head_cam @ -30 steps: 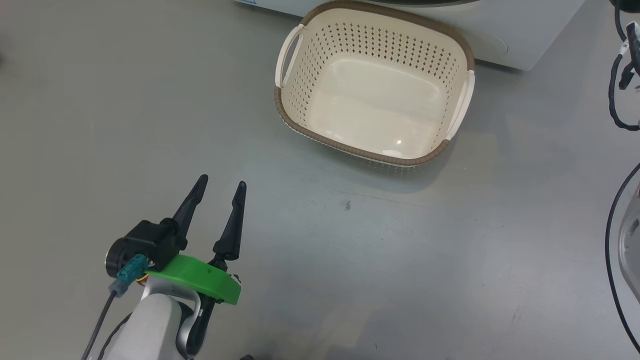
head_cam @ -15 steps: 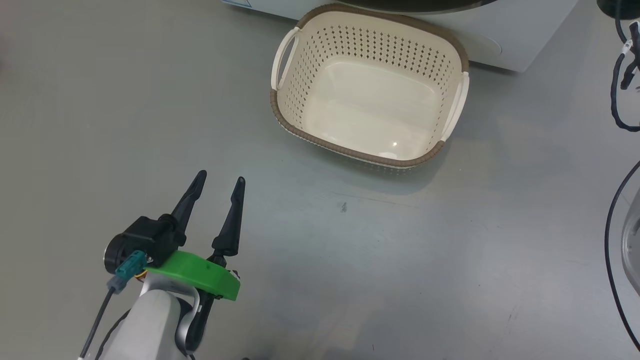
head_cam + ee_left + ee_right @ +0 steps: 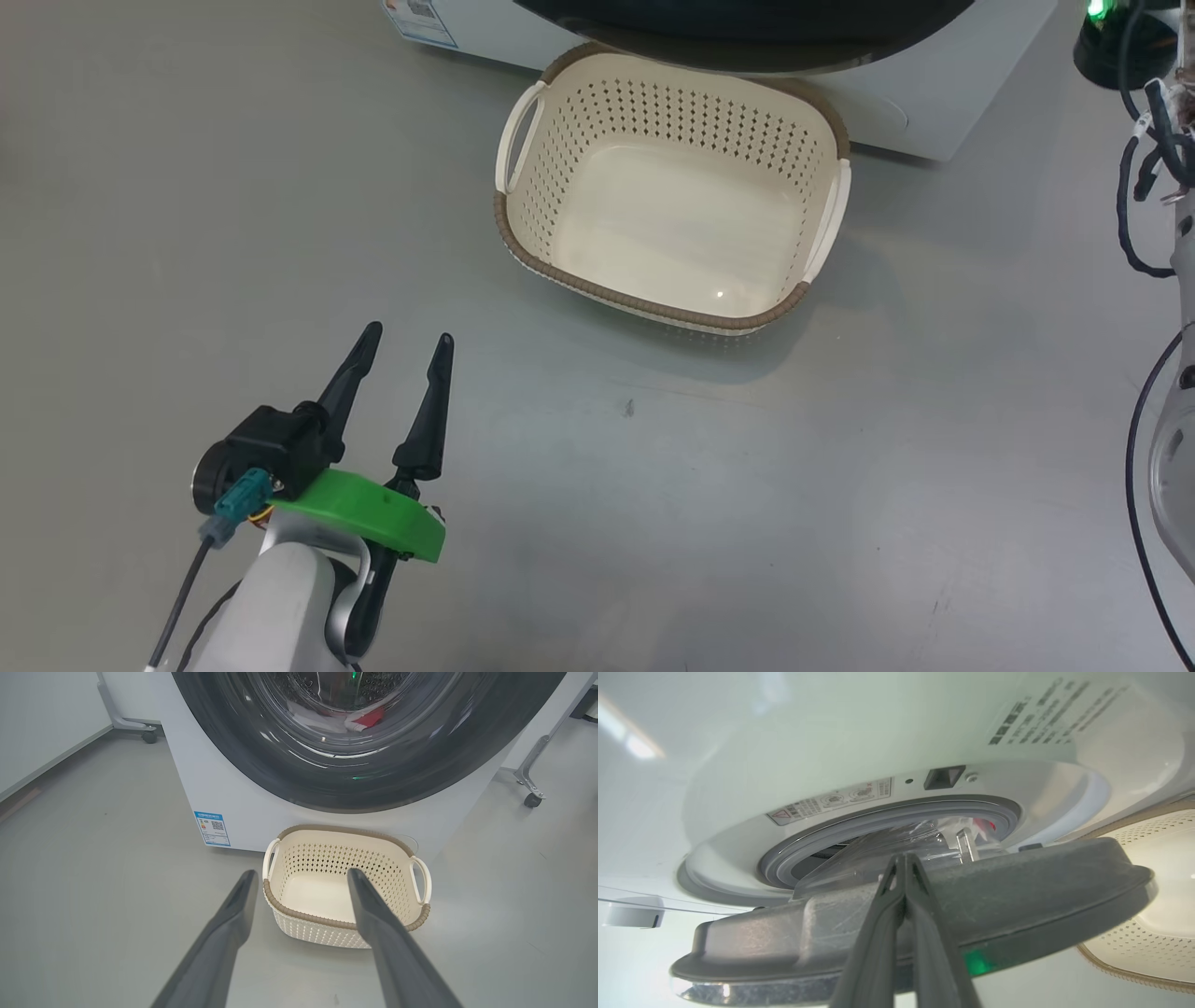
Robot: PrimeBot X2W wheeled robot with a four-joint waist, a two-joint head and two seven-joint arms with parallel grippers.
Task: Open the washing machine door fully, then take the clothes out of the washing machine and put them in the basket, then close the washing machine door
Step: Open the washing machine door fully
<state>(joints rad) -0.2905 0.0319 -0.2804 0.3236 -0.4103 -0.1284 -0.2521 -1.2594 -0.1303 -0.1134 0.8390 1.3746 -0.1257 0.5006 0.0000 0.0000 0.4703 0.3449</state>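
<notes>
Grey floor (image 3: 747, 485) carried the empty cream basket (image 3: 644, 303), close against the foot of the washing machine (image 3: 243, 798) and partly beneath its door (image 3: 420, 765). The door stood ajar, its glass bowl reaching into the grey seal (image 3: 808, 842); red and white clothes (image 3: 359, 718) lay in the drum behind it. The right gripper (image 3: 902, 858), fingers pressed together on nothing, lay across the door's inner rim. The left gripper (image 3: 410, 333) hung wide and empty over bare floor, well apart from the basket. A blue label (image 3: 212, 828) marked the washer's lower corner; wheeled stand legs (image 3: 530, 781) flanked it.
</notes>
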